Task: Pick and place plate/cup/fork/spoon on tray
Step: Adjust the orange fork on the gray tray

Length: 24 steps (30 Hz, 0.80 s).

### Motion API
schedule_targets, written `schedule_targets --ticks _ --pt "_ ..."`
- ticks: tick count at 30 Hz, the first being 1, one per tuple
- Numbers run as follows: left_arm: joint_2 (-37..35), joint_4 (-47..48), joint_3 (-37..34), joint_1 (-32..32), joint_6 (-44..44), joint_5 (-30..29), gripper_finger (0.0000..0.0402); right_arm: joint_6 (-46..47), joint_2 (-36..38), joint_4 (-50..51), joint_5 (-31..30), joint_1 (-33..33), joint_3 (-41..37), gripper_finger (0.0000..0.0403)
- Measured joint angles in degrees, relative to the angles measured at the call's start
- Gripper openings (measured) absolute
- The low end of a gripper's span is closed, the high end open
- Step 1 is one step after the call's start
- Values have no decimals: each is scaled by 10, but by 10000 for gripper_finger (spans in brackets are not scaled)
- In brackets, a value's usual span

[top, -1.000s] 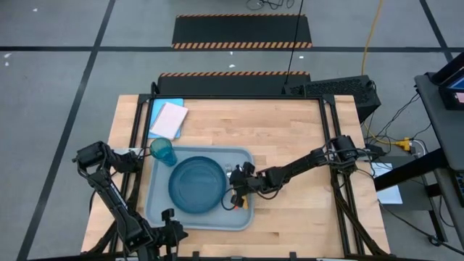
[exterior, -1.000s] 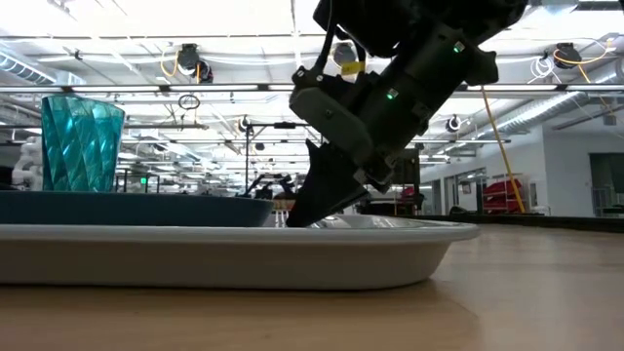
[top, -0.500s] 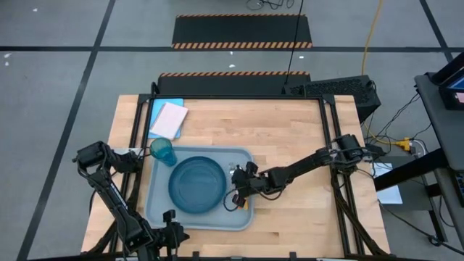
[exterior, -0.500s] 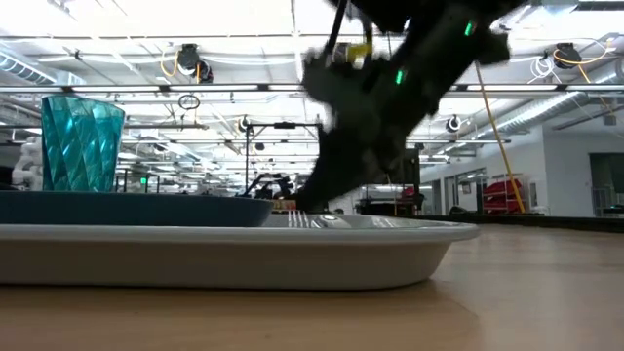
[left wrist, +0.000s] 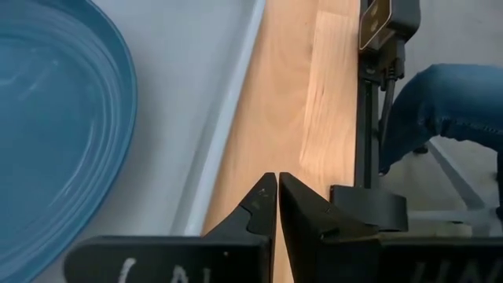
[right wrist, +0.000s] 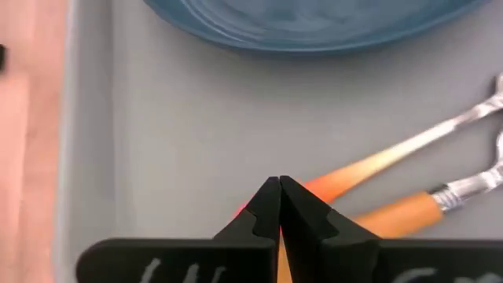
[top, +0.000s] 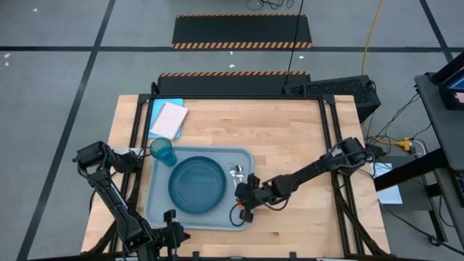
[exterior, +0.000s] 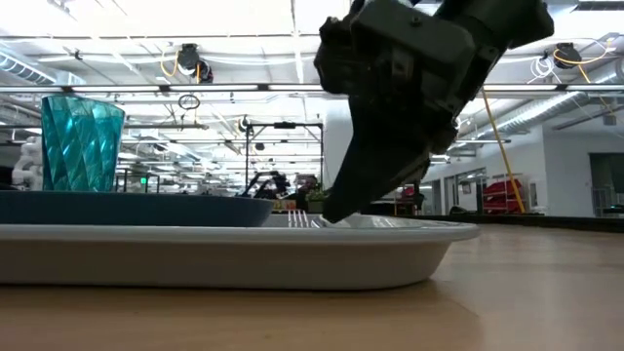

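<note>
Nearest the bottom edge of the high view we see the left gripper [top: 168, 230], parked low at the tray's near rim; its wrist view shows the two fingers [left wrist: 259, 206] pressed together, with nothing between them, over the wood beside the tray's edge.

A little further up and toward the centre of the frame, the right gripper [top: 243, 204] hangs over the right-hand strip of the tray [top: 158, 210]. Its fingers [right wrist: 267, 206] are closed tip to tip and grip nothing; in the right wrist view they sit just above the handle ends of the fork [right wrist: 369, 163] and the spoon [right wrist: 424, 206], which lie side by side on the tray floor. We cannot tell whether the fingertips touch the handles. In the low view the gripper's tip comes down just inside the tray's rim.

In the middle of the high view, the plate [top: 196, 185] rests flat on the tray, filling much of its width. The metal ends of the cutlery show just to the right of the plate.

Further up and to the left, the cup [top: 163, 152] stands upright at the tray's upper left corner. Beyond it, in the upper left of the table [top: 290, 130], lies a flat blue-and-pink rectangle [top: 167, 118].
</note>
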State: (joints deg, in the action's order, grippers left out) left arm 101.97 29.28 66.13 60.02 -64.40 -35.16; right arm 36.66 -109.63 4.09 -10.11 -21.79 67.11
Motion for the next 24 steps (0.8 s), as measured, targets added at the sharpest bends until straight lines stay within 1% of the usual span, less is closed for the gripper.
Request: schedule_targets --ticks 10,17,24 --pt "0 -26 0 0 31 0 19 11 -21 7 13 -4 1 0" --pt "0 -26 0 0 39 -1 19 17 -40 -29 9 -3 2 0" --pt "0 -25 0 0 51 -5 19 40 -43 -62 -26 -2 1 0"
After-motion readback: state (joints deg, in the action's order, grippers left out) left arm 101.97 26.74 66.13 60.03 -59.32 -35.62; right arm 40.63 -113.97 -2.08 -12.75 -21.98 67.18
